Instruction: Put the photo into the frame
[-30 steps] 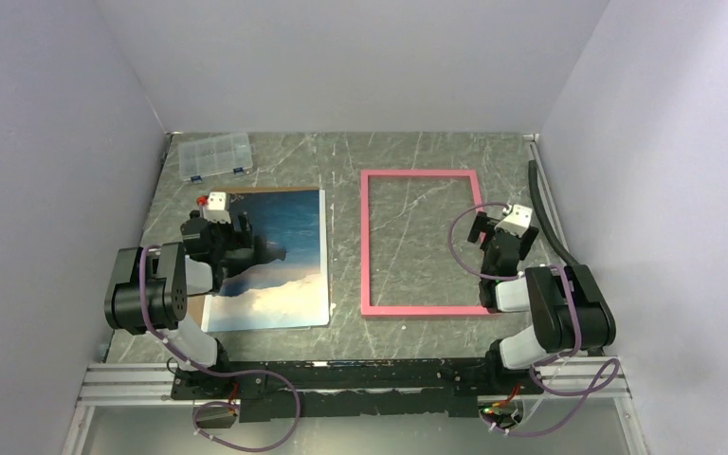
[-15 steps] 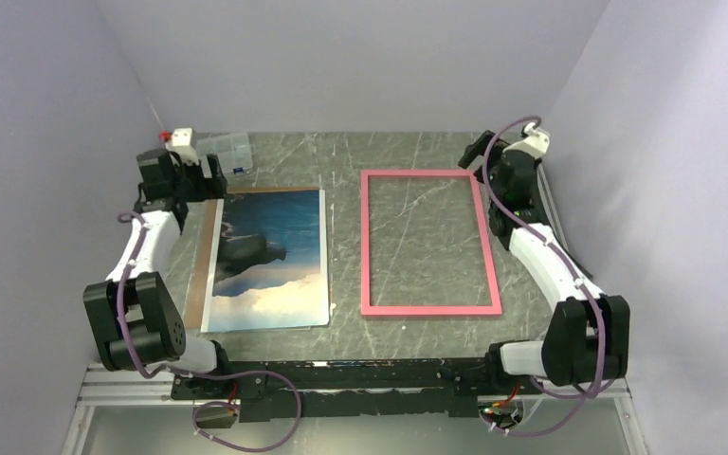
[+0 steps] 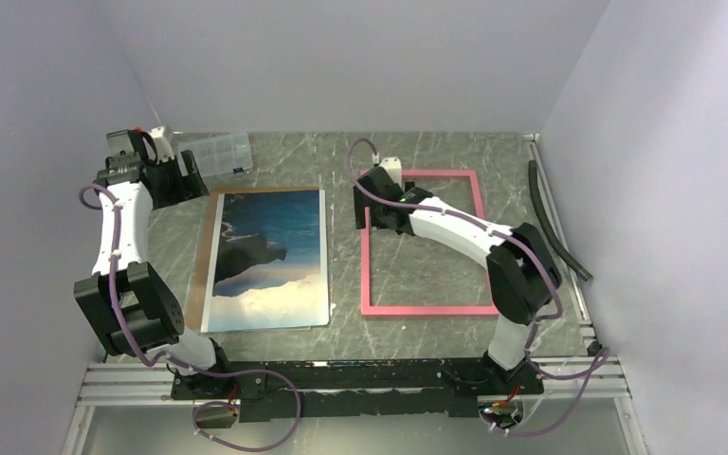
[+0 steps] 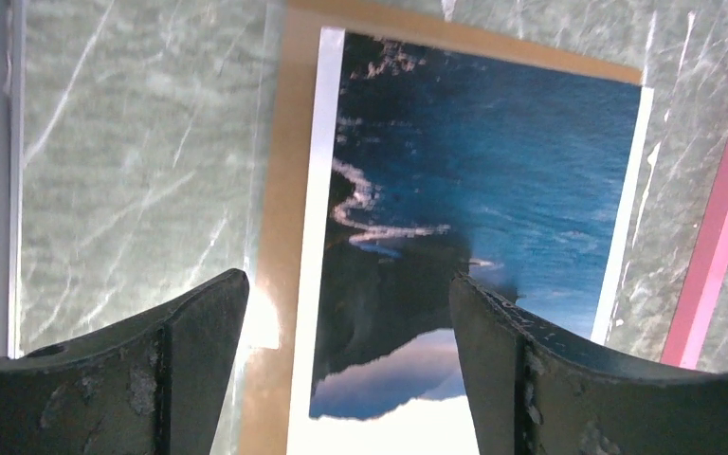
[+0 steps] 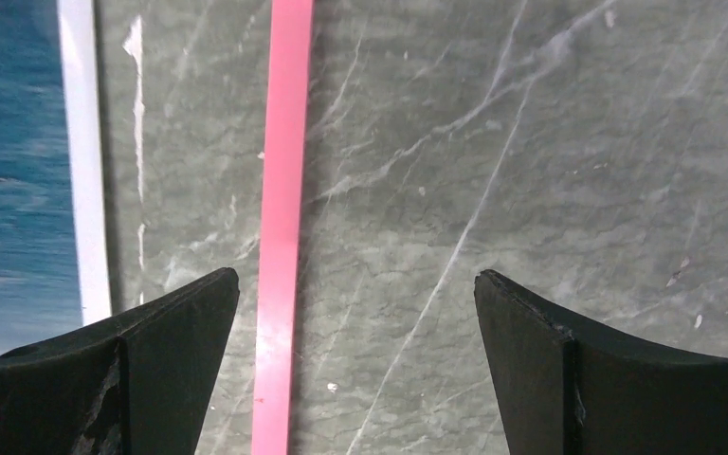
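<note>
Photo point(image 3: 270, 261) lies picture side up on a brown backing board point(image 3: 203, 256), on the left half of the marble table point(image 3: 341, 322). Pink frame point(image 3: 425, 309) lies flat just to its right, a strip of tabletop between them; marble shows through its opening.

Left gripper point(image 3: 182, 176) hangs near the board's far left corner, beside a clear compartment box point(image 3: 213, 154). Its jaws stand apart, holding nothing; wrist view shows the photo's left edge between them.

Right gripper point(image 3: 377, 205) hangs over the frame's left rail near the far corner, jaws wide and straddling the rail. There is no contact with the rail.
</note>
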Robot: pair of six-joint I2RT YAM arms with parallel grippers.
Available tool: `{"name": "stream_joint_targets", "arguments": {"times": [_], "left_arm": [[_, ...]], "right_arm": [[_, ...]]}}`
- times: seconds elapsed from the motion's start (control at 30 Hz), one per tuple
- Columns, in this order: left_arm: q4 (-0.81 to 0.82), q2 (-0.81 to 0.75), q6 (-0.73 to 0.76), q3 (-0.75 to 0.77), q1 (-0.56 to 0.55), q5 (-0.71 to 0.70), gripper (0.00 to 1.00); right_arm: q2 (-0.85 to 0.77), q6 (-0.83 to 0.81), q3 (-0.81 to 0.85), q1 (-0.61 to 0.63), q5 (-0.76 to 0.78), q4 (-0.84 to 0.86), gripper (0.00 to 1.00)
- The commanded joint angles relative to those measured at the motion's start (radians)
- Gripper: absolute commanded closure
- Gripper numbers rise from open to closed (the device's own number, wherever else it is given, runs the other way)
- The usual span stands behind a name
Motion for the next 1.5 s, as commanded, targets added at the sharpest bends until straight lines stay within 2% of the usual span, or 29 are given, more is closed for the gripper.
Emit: {"name": "stream_joint_targets", "arguments": {"times": [0.0, 0.13, 0.47, 0.7, 0.93, 1.03, 1.07, 1.13, 1.3, 1.47], "left_arm": [[-0.122, -0.013, -0.027, 0.047, 0.016, 0.026, 0.17], [-0.155, -0.018, -0.028, 0.048, 0.016, 0.013, 0.17], [-0.193, -0.034, -0.015, 0.010, 0.016, 0.000, 0.18], [-0.200, -0.049, -0.010, -0.001, 0.016, -0.006, 0.19], [-0.217, -0.035, 0.000, -0.014, 0.015, 0.008, 0.20], [-0.222, -0.035, 0.000, -0.015, 0.015, 0.032, 0.20], [-0.226, -0.036, 0.001, -0.014, 0.016, 0.045, 0.13], [-0.229, -0.042, 0.000, -0.011, 0.015, 0.072, 0.06], [-0.239, -0.063, 0.010, 0.008, -0.003, 0.132, 0.05], [-0.254, -0.085, 0.026, 0.018, -0.094, 0.129, 0.05]], "right_arm": [[0.063, 0.023, 0.074, 0.031, 0.080, -0.095, 0.00], [0.128, 0.016, 0.091, 0.055, 0.070, -0.081, 0.02], [0.259, 0.010, 0.135, 0.060, 0.002, -0.024, 0.14], [0.316, 0.037, 0.128, 0.061, -0.045, 0.006, 0.36], [0.340, 0.064, 0.176, 0.069, -0.092, -0.014, 0.75], [0.304, 0.073, 0.217, 0.070, -0.121, -0.036, 0.87], [0.285, 0.076, 0.232, 0.070, -0.135, -0.042, 0.91], [0.241, 0.082, 0.265, 0.069, -0.164, -0.052, 0.94], [0.138, 0.118, 0.384, 0.068, -0.269, -0.101, 0.98], [0.074, 0.200, 0.489, 0.056, -0.434, -0.112, 1.00]]}}
